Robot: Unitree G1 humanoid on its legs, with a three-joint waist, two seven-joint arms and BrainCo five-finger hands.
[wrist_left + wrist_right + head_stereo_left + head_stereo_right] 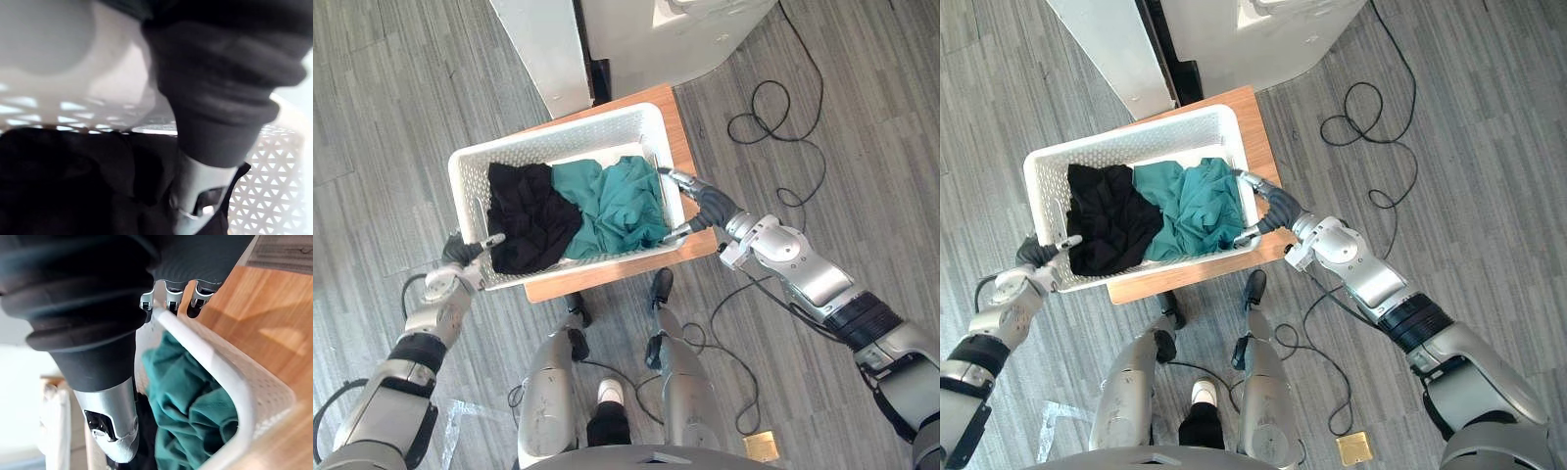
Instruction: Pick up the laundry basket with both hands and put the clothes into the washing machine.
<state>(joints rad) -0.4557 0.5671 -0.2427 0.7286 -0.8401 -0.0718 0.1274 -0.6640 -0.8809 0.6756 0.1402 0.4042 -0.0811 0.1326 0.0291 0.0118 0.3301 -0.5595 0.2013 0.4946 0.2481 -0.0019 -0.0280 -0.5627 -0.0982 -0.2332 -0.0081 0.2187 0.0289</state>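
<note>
Left hand: the left hand (462,253) has a firm hold on one short end of the white perforated plastic laundry basket (558,135), with its thumb (195,196) hooked over the rim and down inside the wall.
Right hand: the right hand (705,204) is locked on the opposite short end. Its fingers (168,296) are curled over the rim from outside and its thumb (115,426) reaches down inside.
Laundry basket: it sits squarely between the two hands, held at both ends, and rests on a small light-brown wooden table (607,276).
Black garment: a crumpled black garment (529,215) is piled in the half of the basket by the left hand, right up against that thumb.
Teal garment: a bunched teal garment (617,206) fills the half by the right hand, just inside the wall it grips, and touches the black one in the middle.
Washing machine: a white box-shaped washing machine (656,34) stands beyond both hands, past the far side of the basket and closer to the right hand's side.
Floor: grey wood-plank floor (391,98) lies all round the table.
</note>
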